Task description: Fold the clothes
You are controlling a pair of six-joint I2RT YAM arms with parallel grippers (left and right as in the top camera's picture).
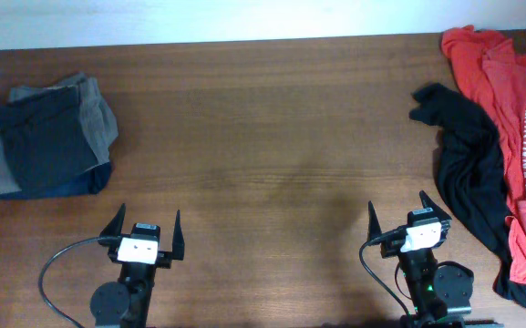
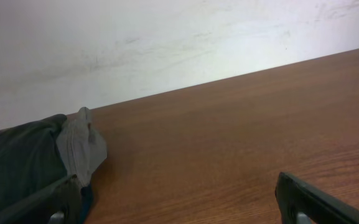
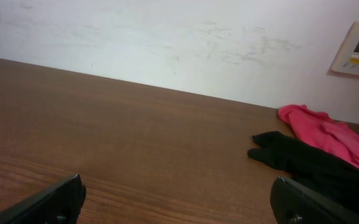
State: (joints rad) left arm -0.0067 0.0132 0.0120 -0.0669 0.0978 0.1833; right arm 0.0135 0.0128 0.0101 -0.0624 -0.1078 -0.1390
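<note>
The black T-shirt [image 1: 470, 164] lies crumpled at the table's right side, partly under a red shirt [image 1: 509, 91]; its white print is hidden. It also shows in the right wrist view [image 3: 303, 163], ahead and to the right of my right gripper. My right gripper [image 1: 397, 211] is open and empty near the front edge, left of the black T-shirt [image 3: 176, 199]. My left gripper [image 1: 148, 225] is open and empty at the front left [image 2: 179, 205].
A folded stack of grey and dark clothes [image 1: 44, 137] lies at the far left and also shows in the left wrist view [image 2: 36, 155]. The red shirt [image 3: 335, 134] has white lettering and reaches the right edge. A white wall runs behind the table.
</note>
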